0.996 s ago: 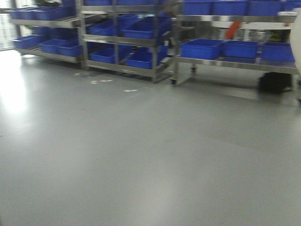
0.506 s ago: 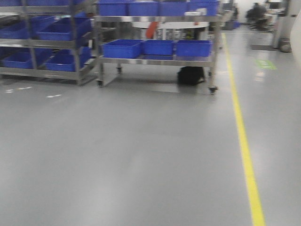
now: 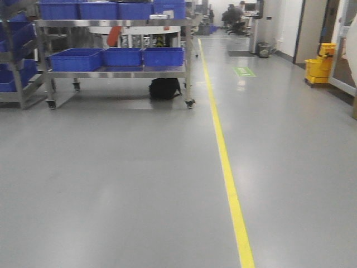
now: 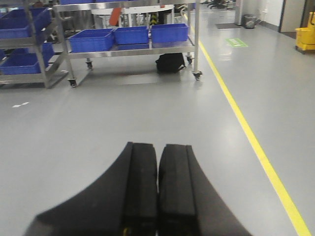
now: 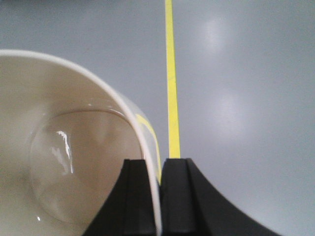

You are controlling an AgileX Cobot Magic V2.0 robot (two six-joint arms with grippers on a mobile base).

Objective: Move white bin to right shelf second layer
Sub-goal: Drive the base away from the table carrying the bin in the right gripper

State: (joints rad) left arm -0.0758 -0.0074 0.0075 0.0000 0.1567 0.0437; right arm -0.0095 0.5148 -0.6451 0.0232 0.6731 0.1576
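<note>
In the right wrist view the white bin (image 5: pixel 64 147) fills the left half, cream and glossy, with its inside facing the camera. My right gripper (image 5: pixel 160 164) is shut on the bin's wall, one finger inside the rim and one outside, and holds it above the grey floor. In the left wrist view my left gripper (image 4: pixel 158 147) is shut with nothing between its black pads, out over bare floor. The right shelf second layer is out of view.
A wheeled steel cart (image 3: pixel 188 56) carrying blue crates (image 3: pixel 122 56) stands ahead on the left, with a black bag (image 3: pixel 163 88) under it. A steel rack (image 3: pixel 14 61) holding more crates is at the far left. A yellow floor line (image 3: pixel 226 162) runs down the corridor. A yellow mop bucket (image 3: pixel 319 68) stands at the right.
The front view has swung to the right. The racks and cart slid toward the left of the picture, and the yellow line, corridor and mop bucket came into sight.
</note>
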